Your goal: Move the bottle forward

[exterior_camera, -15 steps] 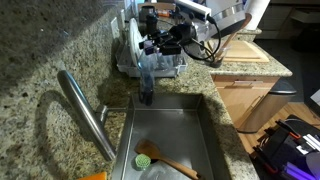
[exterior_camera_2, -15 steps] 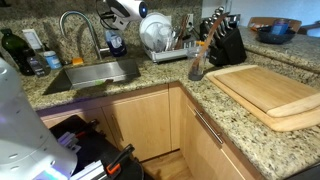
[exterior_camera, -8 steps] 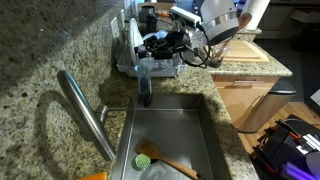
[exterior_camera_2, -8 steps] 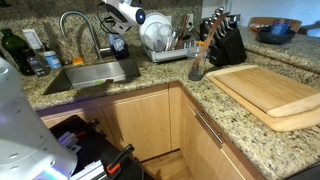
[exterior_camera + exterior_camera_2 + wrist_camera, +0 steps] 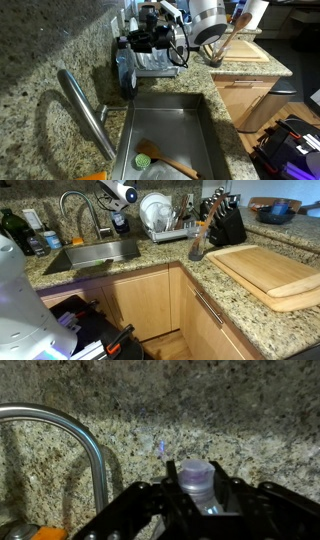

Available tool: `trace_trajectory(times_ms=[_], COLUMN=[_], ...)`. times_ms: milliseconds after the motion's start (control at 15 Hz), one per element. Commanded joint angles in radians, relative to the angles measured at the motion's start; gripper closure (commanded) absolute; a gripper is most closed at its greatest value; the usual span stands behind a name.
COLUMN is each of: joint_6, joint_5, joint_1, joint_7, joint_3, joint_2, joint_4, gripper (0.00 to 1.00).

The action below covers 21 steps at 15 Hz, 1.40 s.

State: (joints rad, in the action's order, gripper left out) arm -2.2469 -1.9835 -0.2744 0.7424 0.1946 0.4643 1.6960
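Wrist view: the gripper (image 5: 197,500) has its jaws clamped on the bottle (image 5: 196,472), whose pale cap stands up between them. To the left of the jaws the faucet (image 5: 92,445) curves, and beyond them rises the speckled granite backsplash (image 5: 240,410). In an exterior view the bottle (image 5: 125,74) reaches down below the jaws, near the sink (image 5: 214,135), with the dish rack (image 5: 162,66) just beside it.

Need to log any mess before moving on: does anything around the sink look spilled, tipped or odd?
Nothing stands out. The bottle stands upright between the jaws of the gripper near the faucet, with no spill visible on the granite counter. A green brush lies in the sink, which seems ordinary.
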Motion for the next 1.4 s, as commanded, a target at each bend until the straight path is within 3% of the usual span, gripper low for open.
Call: trace_trajectory(times_ms=[0, 867, 1000, 1067, 1200, 1267, 1333], joint_6=[-0.002, 0.005, 0.000, -0.001, -0.001, 0.006, 0.002], joint_5=[0.003, -0.058, -0.031, -0.028, -0.026, -0.020, -0.030], joint_1=[0.010, -0.021, -0.017, -0.018, -0.018, -0.016, -0.019], joint_7=[-0.003, -0.053, -0.031, -0.032, -0.031, -0.036, -0.047], joint_3=[0.012, 0.055, 0.052, 0.052, 0.052, 0.051, 0.053], joint_2=[0.002, 0.152, 0.137, 0.141, 0.151, 0.151, 0.160], joint_4=[0.000, -0.178, -0.131, -0.135, -0.130, -0.126, -0.139], gripper=[0.89, 0.89, 0.89, 0.64, 0.64, 0.89, 0.89])
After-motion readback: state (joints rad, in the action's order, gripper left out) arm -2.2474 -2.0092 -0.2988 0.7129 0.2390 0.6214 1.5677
